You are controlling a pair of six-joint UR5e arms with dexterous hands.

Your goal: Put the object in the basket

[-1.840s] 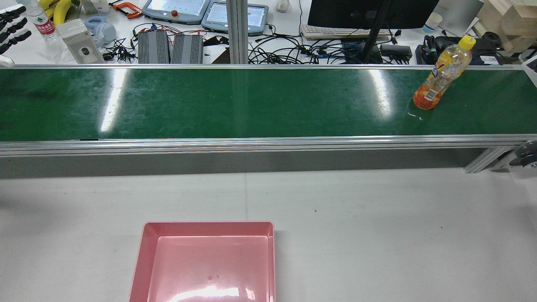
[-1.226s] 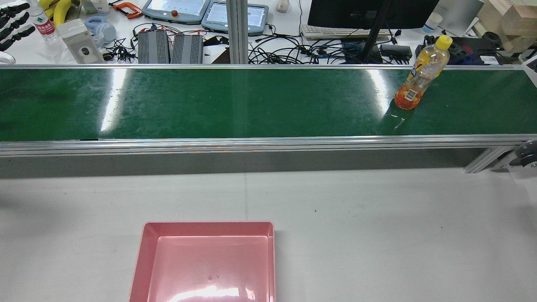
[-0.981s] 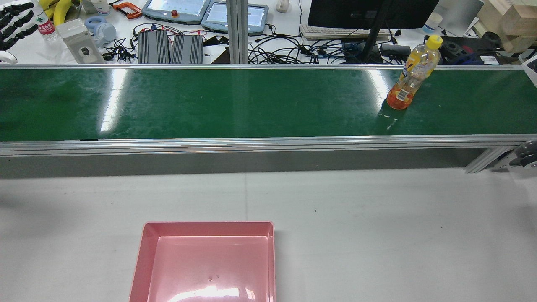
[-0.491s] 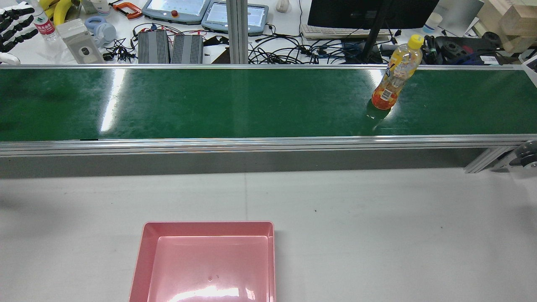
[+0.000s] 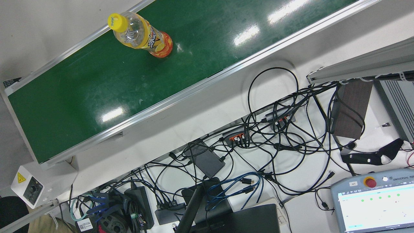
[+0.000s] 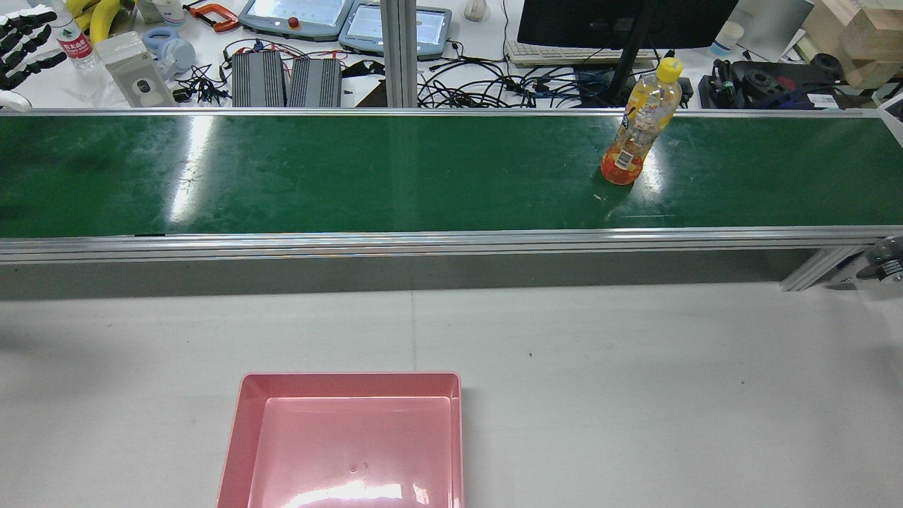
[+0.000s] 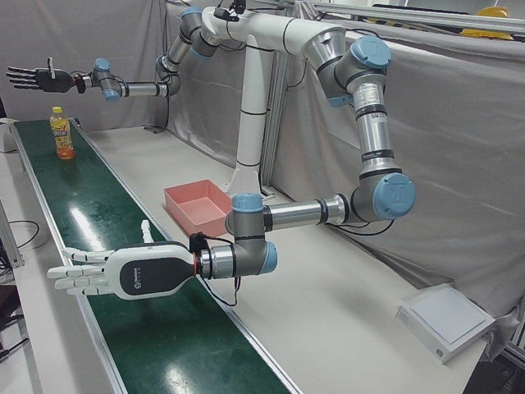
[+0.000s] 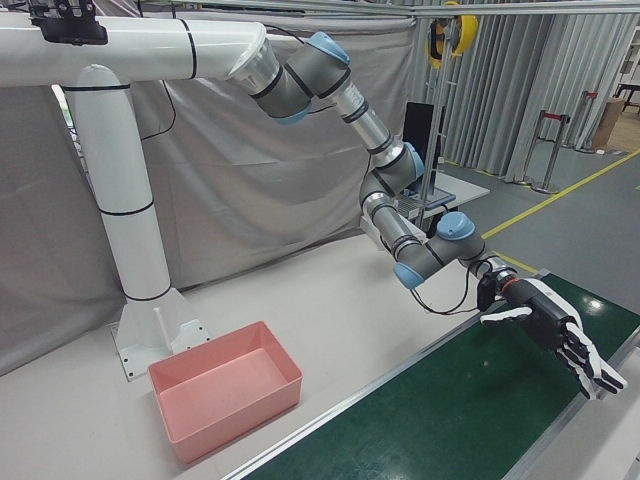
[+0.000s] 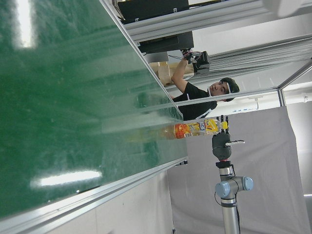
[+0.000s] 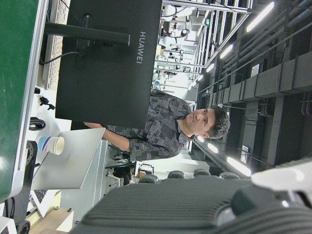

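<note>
- The long green conveyor belt (image 6: 388,169), glossy and streaked with lamp glare, is framed in aluminium rails; its full width is shown in the rear view, and the front view cuts off one end.
- The pale grey surface (image 6: 635,367) beside the belt is matte and lightly speckled.
- The pink rectangular plastic basket (image 6: 349,377) is set on that surface, well apart from the belt. It is empty, and its near edge is cut off by the rear view's bottom border.
- The left robot hand (image 7: 115,275), white-shelled, is held flat above the belt with fingers spread and nothing in its grasp. In the rear view only its dark fingers are seen at the left border.
- The right robot hand (image 7: 33,78) is held high past the far end of the belt, fingers likewise splayed and empty. It is missed by the rear view.
- The clear plastic bottle with yellow cap and orange label (image 6: 638,127) is stood upright on the belt's right half, untouched by either robot hand. It is missed by the right-front view.
</note>
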